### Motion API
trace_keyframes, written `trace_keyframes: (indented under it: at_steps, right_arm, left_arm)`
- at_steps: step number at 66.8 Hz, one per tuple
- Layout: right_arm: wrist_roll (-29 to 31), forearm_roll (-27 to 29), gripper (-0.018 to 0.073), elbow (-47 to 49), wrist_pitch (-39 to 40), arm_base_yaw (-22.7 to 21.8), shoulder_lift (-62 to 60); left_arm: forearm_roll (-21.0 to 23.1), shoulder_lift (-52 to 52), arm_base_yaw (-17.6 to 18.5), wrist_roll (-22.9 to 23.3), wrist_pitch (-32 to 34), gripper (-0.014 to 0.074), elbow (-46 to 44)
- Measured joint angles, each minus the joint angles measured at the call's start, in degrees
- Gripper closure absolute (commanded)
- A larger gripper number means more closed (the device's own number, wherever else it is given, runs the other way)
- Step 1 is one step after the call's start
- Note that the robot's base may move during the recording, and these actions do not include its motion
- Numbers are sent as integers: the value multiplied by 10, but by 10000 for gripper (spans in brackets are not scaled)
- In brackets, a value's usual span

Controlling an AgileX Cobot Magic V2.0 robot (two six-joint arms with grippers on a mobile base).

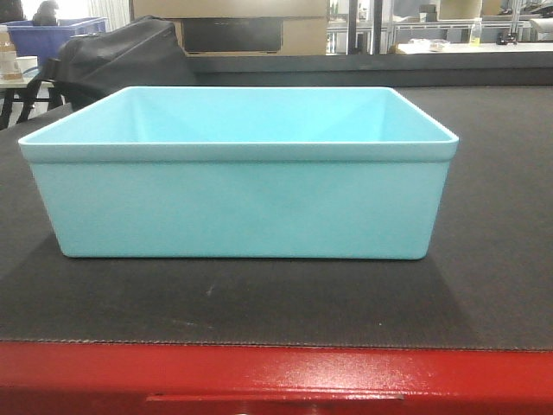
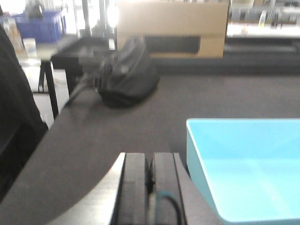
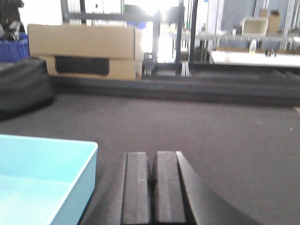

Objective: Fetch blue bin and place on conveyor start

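Red front edge (image 1: pixel 276 380) of the conveyor start fills the bottom of your front view, glossy, with the dark textured belt (image 1: pixel 501 259) running back from it. You have the blue bin (image 1: pixel 238 177) sitting upright and square on that belt, just behind the red edge, open side up, nothing visible inside. Your left gripper (image 2: pixel 151 176) is over the belt just left of the bin, pads pressed together with nothing between them, clear of the bin's left wall (image 2: pixel 199 164). Your right gripper (image 3: pixel 153 176) mirrors it, just right of the bin's corner (image 3: pixel 89 164), pads closed flat on each other, holding nothing, apart from the rim. Neither gripper touches the bin. Further back on the belt you see a black bag (image 2: pixel 124 77) lying near its left edge, well apart from the bin. Behind the belt's far side stands a cardboard box (image 3: pixel 84 51) with a dark cutout slot. Dark blue bins (image 1: pixel 52 39) sit far off at the left, blurred. Shelving and a white tabletop (image 3: pixel 253 57) show at the far right, detail too soft to read.
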State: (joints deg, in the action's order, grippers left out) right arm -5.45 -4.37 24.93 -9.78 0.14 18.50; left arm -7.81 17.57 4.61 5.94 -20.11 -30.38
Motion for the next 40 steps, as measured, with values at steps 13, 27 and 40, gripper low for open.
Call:
trace_keyframes:
  at_steps: [13,27,40]
  right_arm:
    - [0,0,721,0,1,0,-12]
    - [0,0,721,0,2,0,-12]
    - [0,0,721,0,3,0,-12]
  left_arm:
    - [-12,-26,0,0,8,707,0]
    - [-14,-26,0,0,8,707,1]
    - [-15,-26,0,0,8,707,1]
